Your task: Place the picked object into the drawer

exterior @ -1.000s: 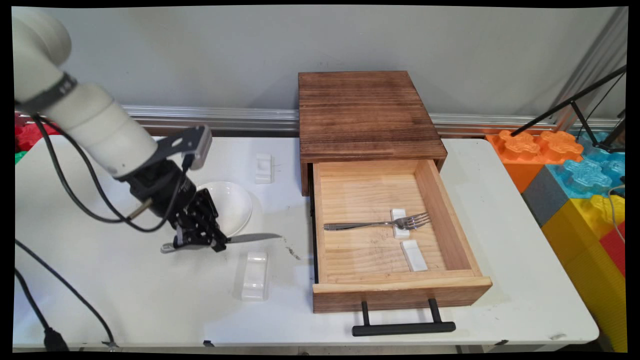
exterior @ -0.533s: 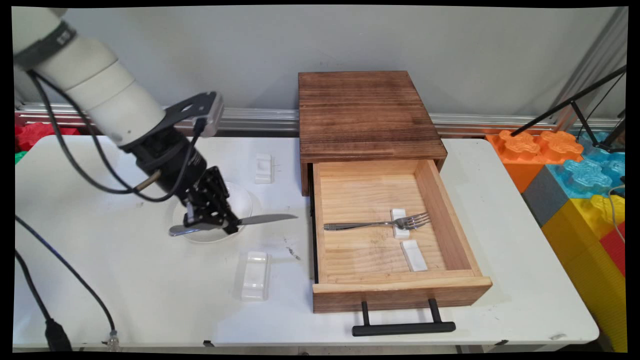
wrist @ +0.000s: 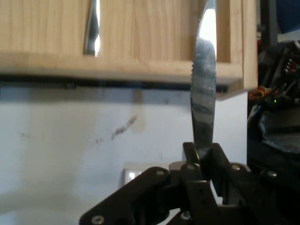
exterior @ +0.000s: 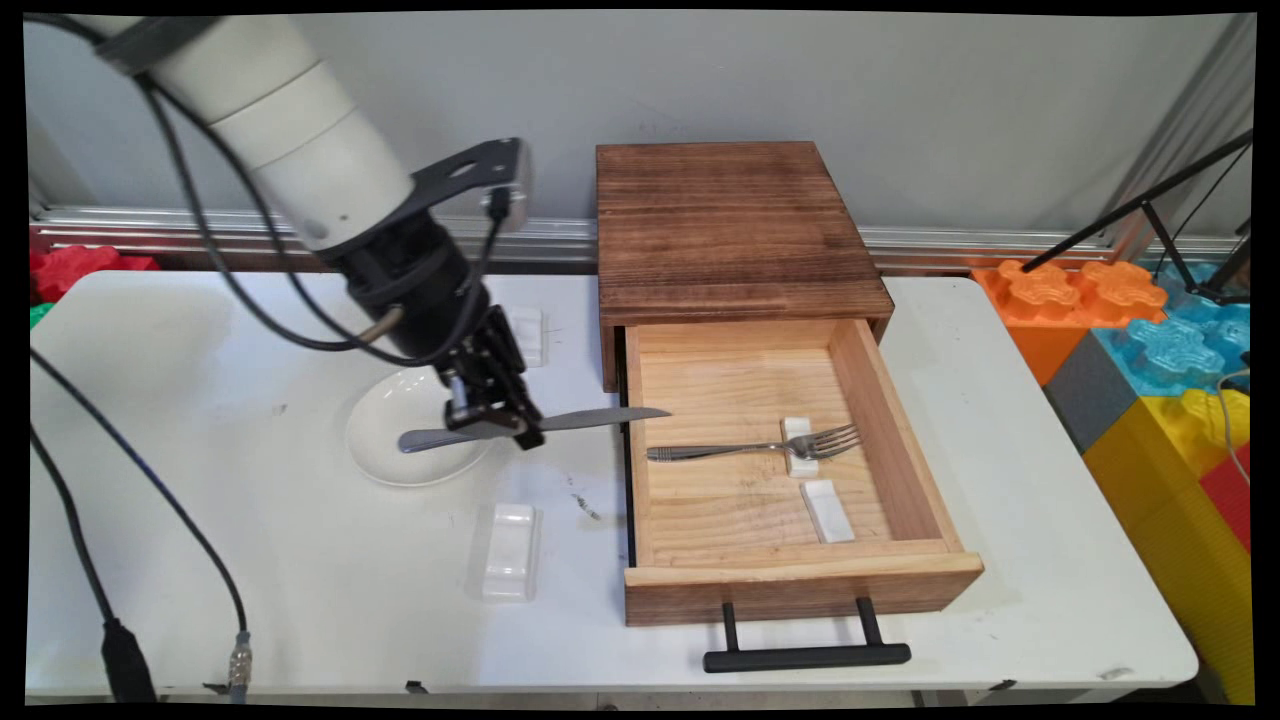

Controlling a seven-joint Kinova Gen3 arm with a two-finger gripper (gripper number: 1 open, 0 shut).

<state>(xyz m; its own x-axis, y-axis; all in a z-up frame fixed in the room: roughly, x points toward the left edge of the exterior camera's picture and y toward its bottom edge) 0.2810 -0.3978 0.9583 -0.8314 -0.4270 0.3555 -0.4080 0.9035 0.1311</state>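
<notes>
— Where is the knife (exterior: 530, 428)?

— Clamped in the pincer (exterior: 490, 425), which grips it about mid-length. It lies roughly level above the counter (exterior: 300, 590), handle over the white bowl (exterior: 400, 445), blade tip just reaching over the left wall of the open wooden drawer (exterior: 790, 580).

— And from the hand view?

— The pincer (wrist: 201, 161) is closed on the knife (wrist: 204, 93); the serrated blade runs straight up toward the drawer's wooden side (wrist: 117, 68).

— What sits inside the drawer?

— A fork (exterior: 755, 447), tines resting on a small white rest (exterior: 800, 447), and a second white rest (exterior: 828, 510) just in front of it, toward the drawer's front wall. The drawer is pulled out of a dark wooden box (exterior: 735, 225) at the counter's back edge, black handle (exterior: 805, 655) near the front edge.

— Anything else on the counter?

— A white rest (exterior: 510, 550) toward the front edge, below the pincer, and another (exterior: 530, 335) near the back, partly behind the arm. Coloured foam blocks (exterior: 1160, 340) stand off the right edge.
</notes>
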